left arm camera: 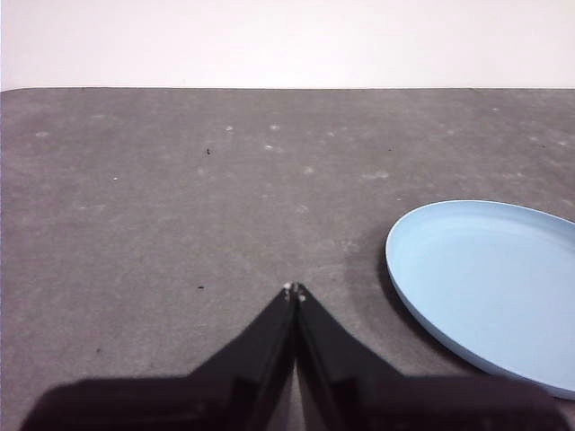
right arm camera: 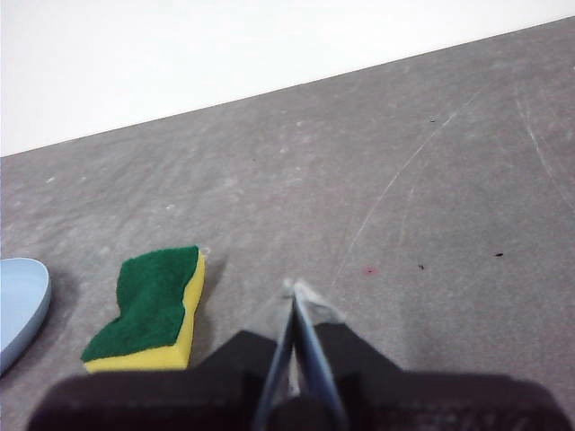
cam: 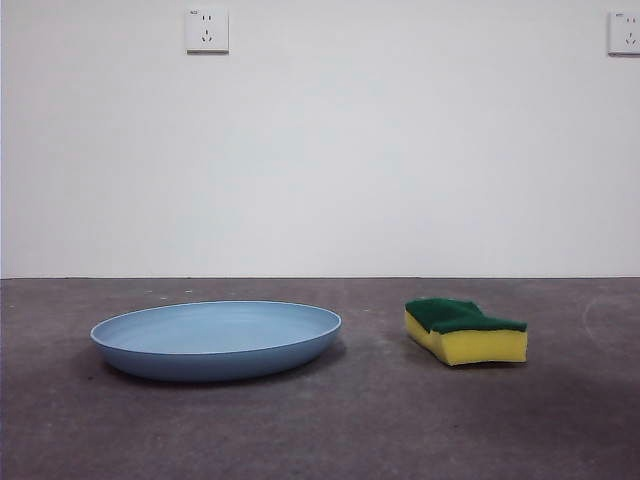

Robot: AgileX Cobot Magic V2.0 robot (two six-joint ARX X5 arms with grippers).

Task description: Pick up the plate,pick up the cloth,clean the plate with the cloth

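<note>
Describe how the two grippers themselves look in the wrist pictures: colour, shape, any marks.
The left gripper has two matte black jaws that taper from a broad dark base to a narrow point, with small pale specks at the tips. The right gripper has the same black wedge shape, but its tips look pale and shiny, with a thin light edge along the inner seam. No cables or labels show.

No legible text, label, brand or number appears; the small dark mark on the wall socket [cam: 207, 30] is too small to read.
</note>
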